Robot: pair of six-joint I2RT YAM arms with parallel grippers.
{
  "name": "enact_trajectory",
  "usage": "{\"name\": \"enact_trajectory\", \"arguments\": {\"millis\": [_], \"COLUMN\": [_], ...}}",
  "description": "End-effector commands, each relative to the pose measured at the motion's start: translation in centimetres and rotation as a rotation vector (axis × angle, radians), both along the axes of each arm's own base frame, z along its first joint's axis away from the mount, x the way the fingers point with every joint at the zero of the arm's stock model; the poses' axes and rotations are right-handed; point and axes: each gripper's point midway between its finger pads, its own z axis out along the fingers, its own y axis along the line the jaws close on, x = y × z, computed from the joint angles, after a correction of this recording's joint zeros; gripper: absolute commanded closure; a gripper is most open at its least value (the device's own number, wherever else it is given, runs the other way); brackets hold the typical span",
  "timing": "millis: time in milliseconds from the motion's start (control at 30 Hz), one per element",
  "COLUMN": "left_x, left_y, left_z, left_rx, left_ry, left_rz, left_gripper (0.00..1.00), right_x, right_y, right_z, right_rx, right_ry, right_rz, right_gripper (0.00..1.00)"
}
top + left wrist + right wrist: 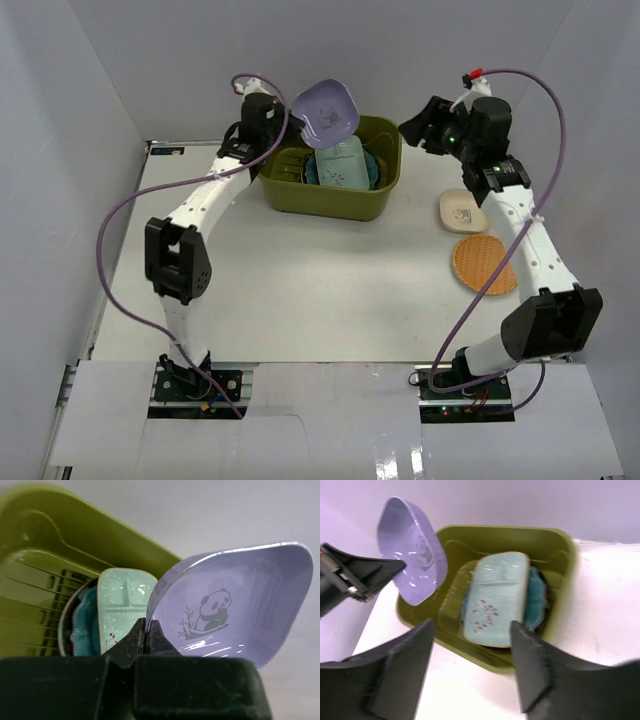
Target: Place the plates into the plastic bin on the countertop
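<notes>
Where the lavender plate (327, 110) hangs tilted above the rear-left corner of the plastic bin (330, 208), the left gripper (148, 630) is pinched tight on its rim. The left wrist view shows the jaws meeting there and resolves the panda print. Inside the bin, a mint plate (340, 165) lies over a teal plate (536, 600). Only the top view shows the cream plate (462, 211) and orange plate (484, 265) on the countertop (330, 290), right of the bin. The right gripper (471, 624), jaws spread wide, holds nothing beside the bin's rear-right corner.
</notes>
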Motion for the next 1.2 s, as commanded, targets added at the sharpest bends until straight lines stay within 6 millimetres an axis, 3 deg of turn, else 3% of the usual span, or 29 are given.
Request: {"name": "enact_trajectory", "arguments": {"millis": [0,33,67,100,133,167,200,233,300,333,367,433,467,533,600,700,767,800,900,933,1000,1033,1067,1133,1167], "left_x": [1.3,2.4,3.2,3.6,4.3,4.6,4.9,5.1,5.3,5.3,5.4,5.3,5.3,5.2,5.0,4.8,4.4,3.6,2.1,0.6,-1.0,-3.4,-4.5,-6.9,-9.1], "left_y": [-3.6,-4.3,-4.8,-5.3,-5.6,-5.9,-5.9,-6.1,-6.1,-6.1,-6.0,-5.9,-6.1,-6.4,-6.6,-6.9,-7.0,-7.5,-7.3,-7.0,-6.6,-6.1,-6.1,-6.1,-5.5], "left_z": [-0.4,-3.6,-2.4,-3.0,-5.5,-6.0,-5.8,-6.6,-8.4,-8.9,-9.4,-10.3,-10.8,-10.6,-9.3,-5.9,-3.3,-1.0,2.3,4.2,6.1,9.4,6.7,7.3,9.1], "left_rx": [0.077,0.117,0.111,0.116,0.139,0.143,0.141,0.144,0.157,0.162,0.168,0.178,0.183,0.179,0.171,0.154,0.142,0.121,0.123,0.127,0.12,0.093,0.098,0.063,0.042], "left_ry": [0.024,0.075,0.048,0.057,0.101,0.11,0.102,0.115,0.145,0.153,0.159,0.175,0.18,0.174,0.15,0.077,0.028,-0.012,-0.081,-0.117,-0.163,-0.223,-0.173,-0.212,-0.247], "left_rz": [-0.04,-0.043,-0.047,-0.05,-0.055,-0.057,-0.056,-0.057,-0.057,-0.055,-0.051,-0.053,-0.064,-0.081,-0.1,-0.125,-0.14,-0.184,-0.216,-0.241,-0.261,-0.287,-0.311,-0.36,-0.371], "left_gripper": [1.0,1.0,1.0,1.0,1.0,1.0,1.0,1.0,1.0,1.0,0.87,0.71,0.54,0.37,0.2,0.05,0.02,0.02,0.02,0.02,0.02,0.02,0.02,0.02,0.02], "right_x": [-0.5,-1.3,-1.7,-2.1,-2.6,-3.1,-3.4,-3.7,-4.3,-4.5,-4.7,-5.0,-5.0,-4.7,-4.6,-4.0,-3.3,-3.1,-2.3,-1.8,-0.7,-0.4,-0.1,0.3,0.5], "right_y": [-5.5,-8.1,-10.2,-11.7,-14.2,-16.1,-17.2,-19.2,-20.5,-21.9,-22.6,-24.2,-24.8,-26.0,-27.8,-30.0,-30.8,-31.0,-31.5,-31.2,-30.9,-30.8,-30.6,-30.5,-30.6], "right_z": [-2.7,-2.1,-4.9,-5.8,-6.1,-8.4,-9.2,-9.9,-12.0,-12.7,-13.4,-15.7,-16.4,-18.3,-19.5,-22.4,-23.2,-24.7,-26.7,-26.7,-26.8,-26.8,-27.4,-28.1,-28.4], "right_rx": [-0.051,-0.048,-0.07,-0.076,-0.073,-0.076,-0.066,-0.048,-0.029,-0.025,-0.03,-0.049,-0.065,-0.083,-0.111,-0.117,-0.105,-0.095,-0.092,-0.085,-0.063,-0.051,-0.045,-0.035,-0.033], "right_ry": [0.038,0.019,0.072,0.089,0.092,0.141,0.16,0.181,0.225,0.236,0.253,0.305,0.316,0.362,0.391,0.466,0.487,0.524,0.557,0.547,0.518,0.511,0.52,0.54,0.55], "right_rz": [-0.171,-0.242,-0.315,-0.362,-0.43,-0.471,-0.486,-0.527,-0.547,-0.583,-0.609,-0.662,-0.679,-0.713,-0.77,-0.811,-0.818,-0.814,-0.808,-0.783,-0.754,-0.745,-0.737,-0.726,-0.725], "right_gripper": [0.35,0.45,0.47,0.48,0.5,0.51,0.51,0.51,0.46,0.37,0.33,0.23,0.22,0.21,0.21,0.22,0.23,0.23,0.24,0.24,0.25,0.27,0.3,0.32,0.33]}}
